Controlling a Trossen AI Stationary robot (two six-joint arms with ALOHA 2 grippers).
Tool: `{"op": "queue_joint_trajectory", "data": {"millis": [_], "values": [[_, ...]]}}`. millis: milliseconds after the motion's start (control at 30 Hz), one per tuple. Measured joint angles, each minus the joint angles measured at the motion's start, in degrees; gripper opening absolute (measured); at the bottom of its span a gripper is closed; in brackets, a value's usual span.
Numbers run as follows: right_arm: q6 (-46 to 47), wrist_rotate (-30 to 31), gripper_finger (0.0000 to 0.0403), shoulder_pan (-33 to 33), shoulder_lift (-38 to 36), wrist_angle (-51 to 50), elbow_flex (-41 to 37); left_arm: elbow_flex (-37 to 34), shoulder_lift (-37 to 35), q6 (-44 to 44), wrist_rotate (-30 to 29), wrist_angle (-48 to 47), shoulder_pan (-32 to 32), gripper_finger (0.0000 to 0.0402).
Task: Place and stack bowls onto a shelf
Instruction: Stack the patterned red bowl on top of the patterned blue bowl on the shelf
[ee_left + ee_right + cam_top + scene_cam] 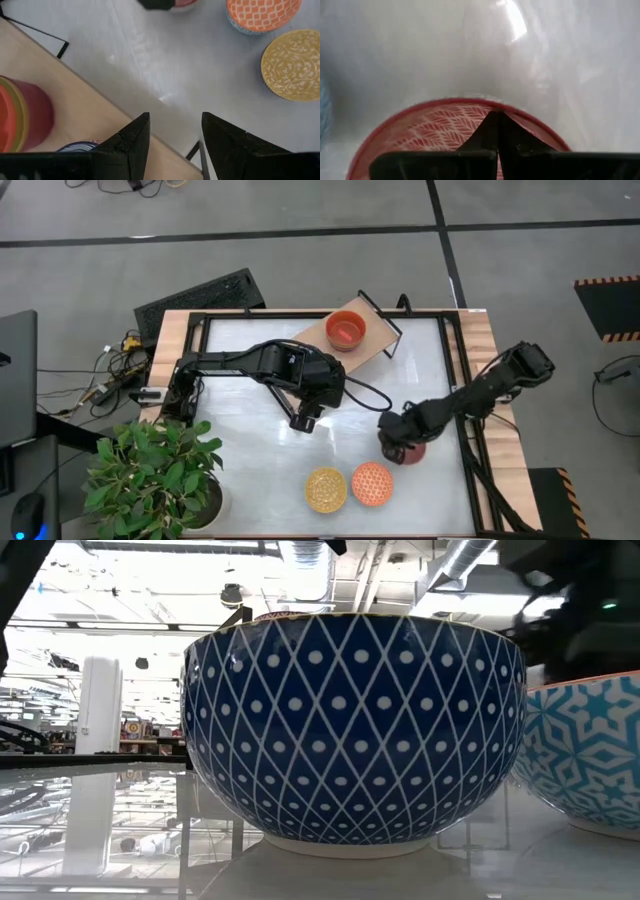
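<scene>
While the right gripper was lowered over a pink, leaf-patterned bowl near the right edge of the table, a low move of it toward the table's middle appeared to be the step in hand. In the right wrist view its fingers were seen closed together over the bowl's rim, so the bowl was judged to be pinched, though actual contact could not be confirmed. The left gripper was held with its jaws apart and nothing between them, above the near edge of the shelf, which lay along the table's far edge. A red-orange bowl was already resting on the shelf, seemingly nested on others. A yellow bowl and an orange patterned bowl were left side by side near the table's front edge. A release of the pink bowl on the table, nearer the middle and the left arm, was judged to be called for next
</scene>
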Motion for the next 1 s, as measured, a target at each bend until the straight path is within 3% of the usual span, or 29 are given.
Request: {"op": "queue_joint_trajectory", "data": {"millis": [333,467,600,800,1000], "values": [[-20.94,-1.31,0.0021,-7.91,0.00,17.07,-0.02,0.00,0.02,2.43,-0.33,0.00,0.07,0.0165],[-24.34,-2.21,0.0022,-8.63,0.00,20.37,0.49,0.00,0.02,2.47,-0.64,0.10,0.44,0.0165],[-24.36,-3.31,0.0030,-8.02,-0.94,17.04,3.28,0.00,0.02,1.27,-0.66,1.51,1.57,0.0165],[-21.37,-3.17,0.0029,-5.96,-6.52,4.08,11.50,0.00,0.02,-2.05,-0.66,8.75,3.87,0.0165],[-7.98,0.58,0.0029,-2.85,-13.54,-12.97,18.00,-1.42,0.02,-7.34,-0.66,17.94,5.72,0.0165]]}}
